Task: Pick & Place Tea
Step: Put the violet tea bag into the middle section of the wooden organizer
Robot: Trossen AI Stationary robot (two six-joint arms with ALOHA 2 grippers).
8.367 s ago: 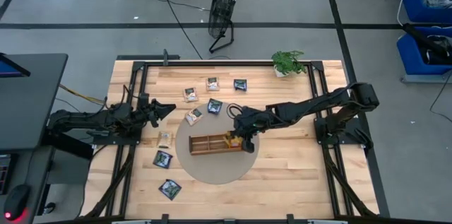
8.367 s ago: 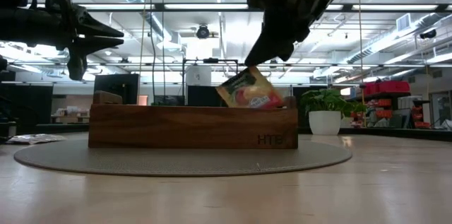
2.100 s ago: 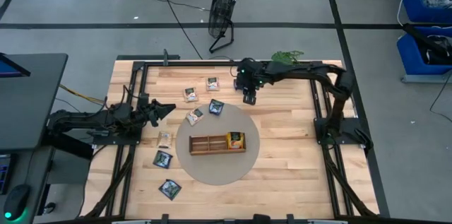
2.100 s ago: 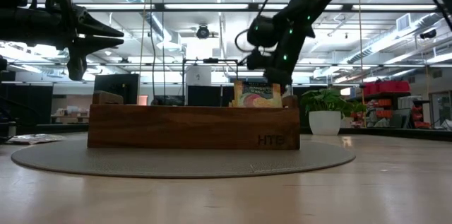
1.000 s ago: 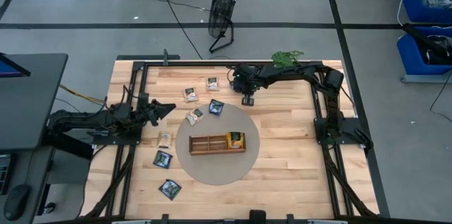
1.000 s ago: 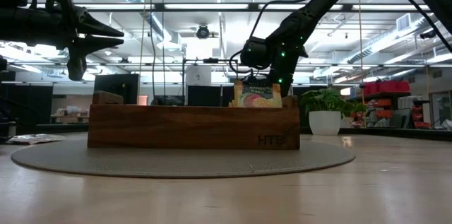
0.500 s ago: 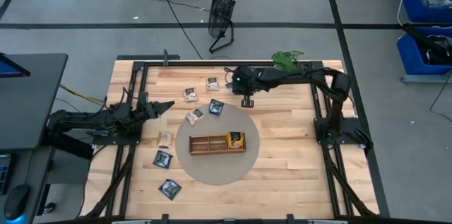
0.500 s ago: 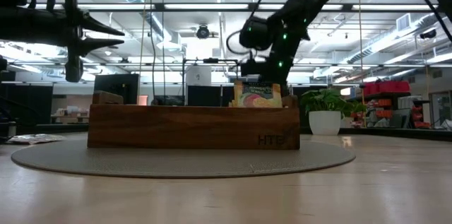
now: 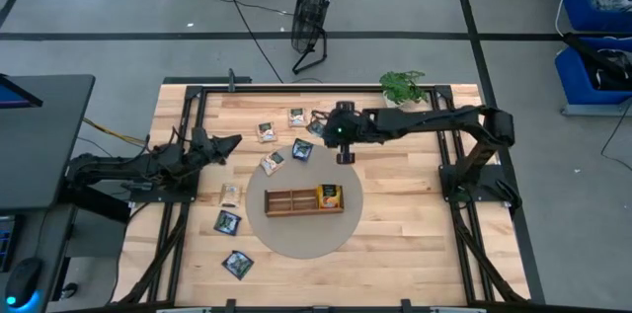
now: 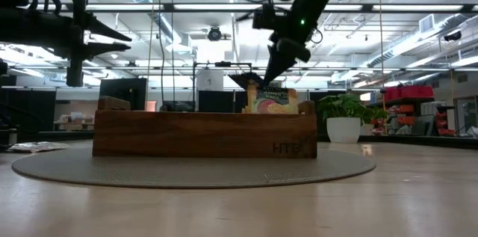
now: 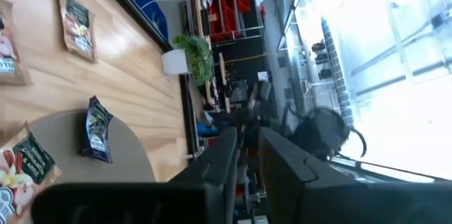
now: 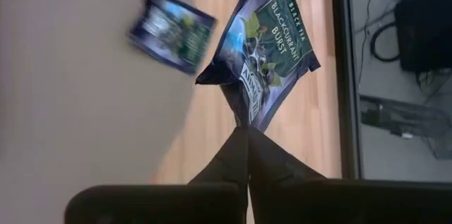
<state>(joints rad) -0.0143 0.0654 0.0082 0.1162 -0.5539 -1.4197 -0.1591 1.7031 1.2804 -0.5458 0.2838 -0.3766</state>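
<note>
Wooden table (image 9: 395,195): right fingers (image 12: 244,133) pinched on dark blue sachet (image 12: 263,47), lifted; left fingers' state unclear.

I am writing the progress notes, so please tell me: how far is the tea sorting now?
Done: one orange sachet stands in the wooden tray. In hand: the right gripper is shut on a dark blue sachet, lifted above the table's far side. Left: about eight sachets on the table, such as one near the front edge. The left gripper waits at the left.

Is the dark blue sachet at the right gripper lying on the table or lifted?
Lifted. The right gripper is shut on a corner of the dark blue sachet, which hangs above the table; the low view shows it above the wooden tray.
</note>
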